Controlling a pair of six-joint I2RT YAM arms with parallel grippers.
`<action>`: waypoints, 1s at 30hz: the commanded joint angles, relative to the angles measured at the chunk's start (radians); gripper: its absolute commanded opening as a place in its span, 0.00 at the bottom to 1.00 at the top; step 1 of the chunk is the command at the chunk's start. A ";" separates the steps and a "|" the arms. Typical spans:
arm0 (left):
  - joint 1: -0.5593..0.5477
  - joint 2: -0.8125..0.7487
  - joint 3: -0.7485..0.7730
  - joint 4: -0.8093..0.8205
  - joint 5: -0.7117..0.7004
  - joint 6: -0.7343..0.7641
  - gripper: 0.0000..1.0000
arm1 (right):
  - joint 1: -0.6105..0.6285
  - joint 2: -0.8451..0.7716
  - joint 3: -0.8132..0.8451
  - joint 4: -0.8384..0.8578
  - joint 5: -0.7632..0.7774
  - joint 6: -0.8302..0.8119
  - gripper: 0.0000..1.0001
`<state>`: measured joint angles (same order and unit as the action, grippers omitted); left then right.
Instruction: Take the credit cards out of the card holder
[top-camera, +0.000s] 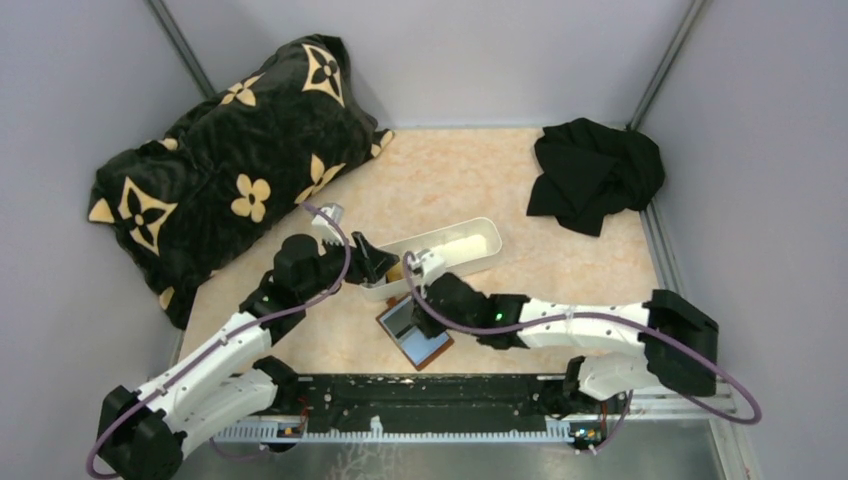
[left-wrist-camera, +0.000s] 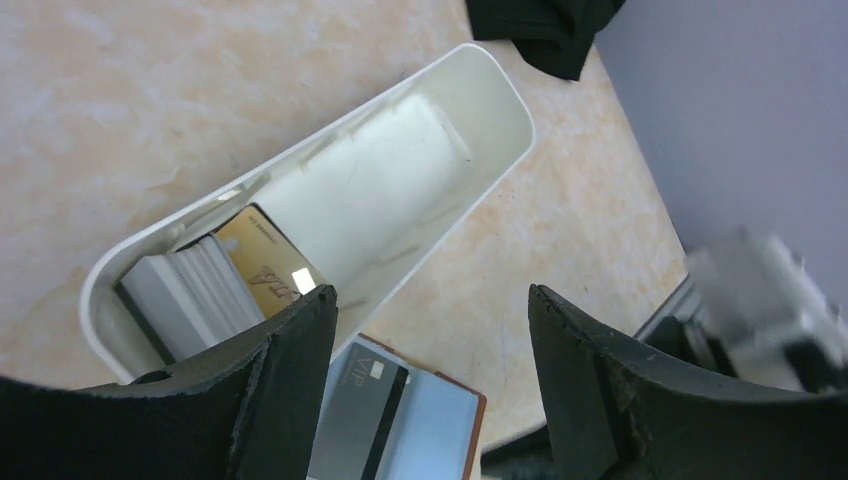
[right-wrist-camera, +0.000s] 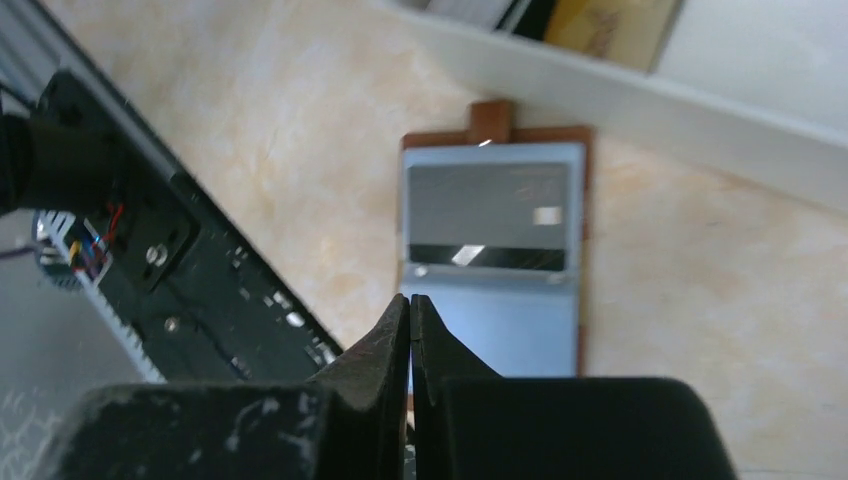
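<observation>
Right end effector (right-wrist-camera: 411, 325) is pressed together, tips at the near edge of the open brown leather card holder (right-wrist-camera: 520, 335) lying flat on the counter (right-wrist-camera: 700, 300); left end effector (left-wrist-camera: 432, 300) hangs spread above the long white plastic tray (left-wrist-camera: 500, 90); one thin grey credit card (right-wrist-camera: 490, 205) sits in the far pocket, probably light, stiff and slick; best pinched by its exposed edge

Open worktop (top-camera: 470, 170) at far middle, between cushion (top-camera: 230, 170) far left and black cloth (top-camera: 595, 175) far right. Centre crowded: white tray (top-camera: 470, 243) lying aslant, card holder (top-camera: 415, 335) spread flat just on near side of it. Left claw (left-wrist-camera: 432, 300) gaping above tray's near end. Right claw (right-wrist-camera: 411, 310) pinched together just beside holder. Narrow strip between holder and black rail (top-camera: 420, 400). Walls (top-camera: 80, 100) on three sides.
</observation>
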<state>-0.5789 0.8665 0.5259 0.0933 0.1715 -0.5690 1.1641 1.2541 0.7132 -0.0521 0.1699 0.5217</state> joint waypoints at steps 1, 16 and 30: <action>-0.001 -0.061 -0.010 -0.010 -0.116 -0.023 0.76 | 0.122 0.084 0.009 0.125 0.039 0.086 0.00; 0.049 -0.073 0.069 -0.176 -0.180 -0.077 0.76 | 0.199 0.367 0.095 0.076 -0.058 0.167 0.00; 0.075 -0.025 0.018 -0.078 0.002 -0.105 0.85 | 0.059 0.131 -0.098 -0.122 0.072 0.276 0.00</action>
<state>-0.5079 0.8368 0.5556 -0.0589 0.0849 -0.6628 1.2839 1.4670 0.6403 -0.1036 0.1745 0.7742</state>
